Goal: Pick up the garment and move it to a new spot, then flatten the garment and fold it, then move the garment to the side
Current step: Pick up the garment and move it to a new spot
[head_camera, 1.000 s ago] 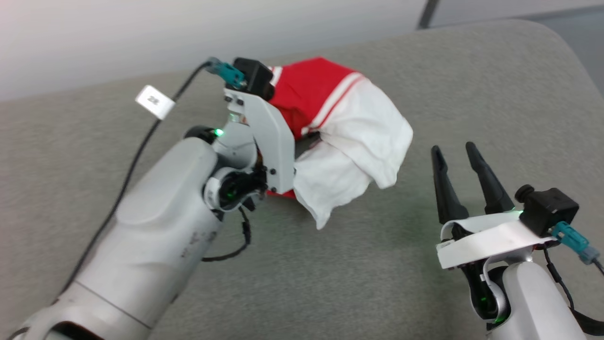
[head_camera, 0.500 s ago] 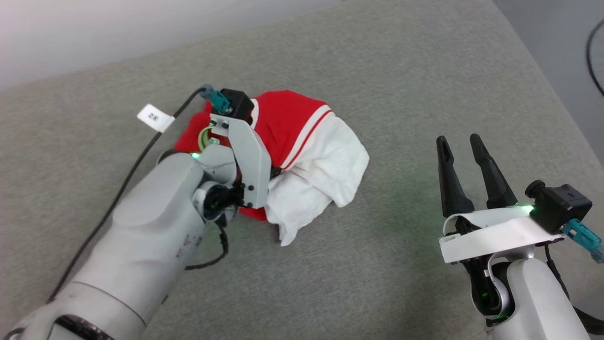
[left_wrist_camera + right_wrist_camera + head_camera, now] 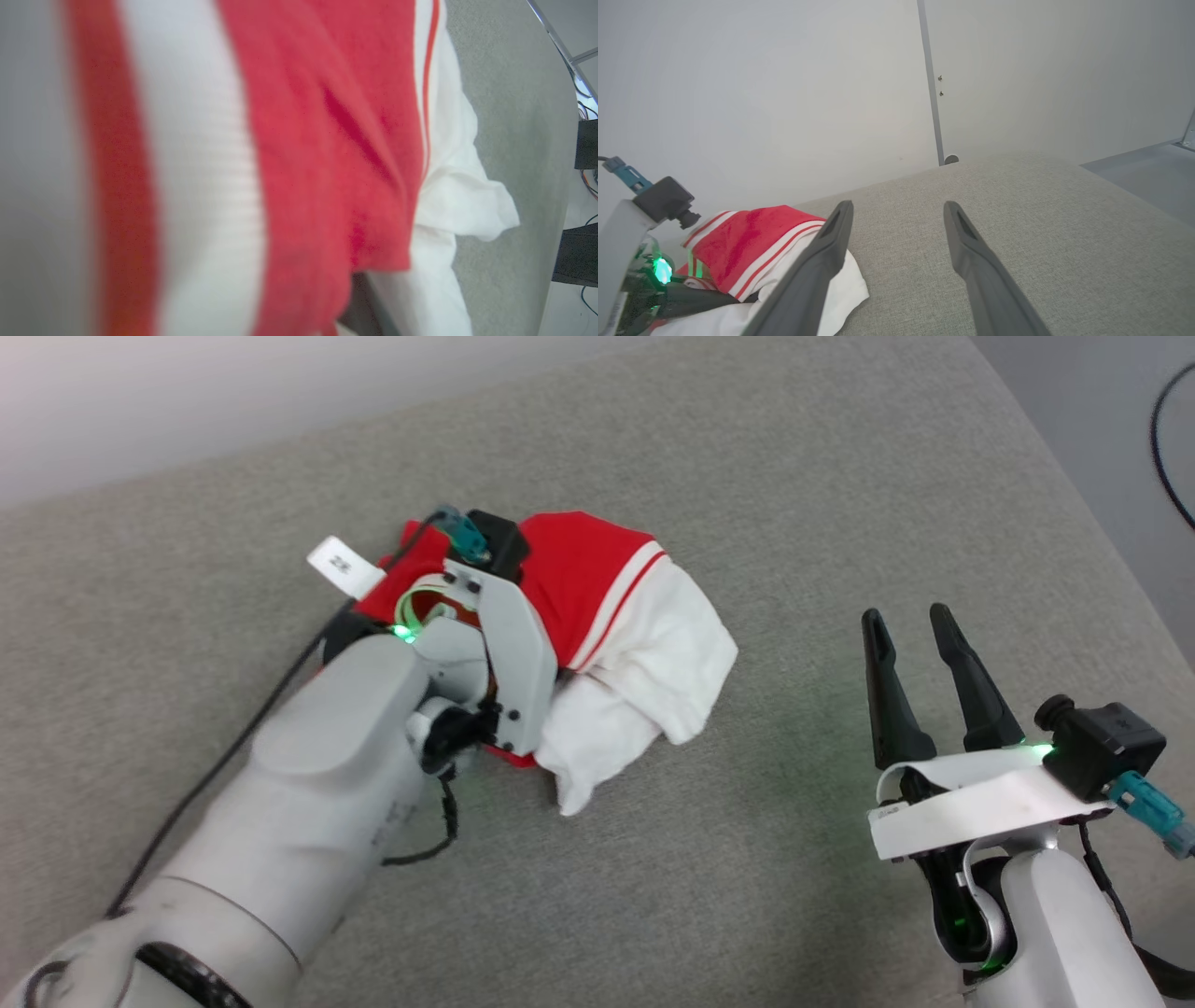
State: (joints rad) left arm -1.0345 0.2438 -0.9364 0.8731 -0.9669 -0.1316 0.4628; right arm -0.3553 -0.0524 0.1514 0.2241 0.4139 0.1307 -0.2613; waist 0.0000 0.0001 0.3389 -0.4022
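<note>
Grey woven cushion (image 3: 747,476); crumpled red-white garment (image 3: 597,569) swallows left claw (image 3: 714,297), grip untellable; right claw (image 3: 904,612) spread, apart.

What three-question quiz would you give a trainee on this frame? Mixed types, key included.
1. True or false: the right hand is gripping the garment.
2. Multiple choice: the garment on the grey padded surface is A) spread flat, B) bunched in a heap, C) neatly folded.
3. Short answer: which hand is pushed into the cloth, with fabric draped across its wrist camera?

Key:
1. False. It is open and stands apart from the garment, with nothing between its fingers.
2. B. Red body and white sleeves are crumpled together.
3. The left hand. Whether it is clamped on the cloth cannot be told.
</note>
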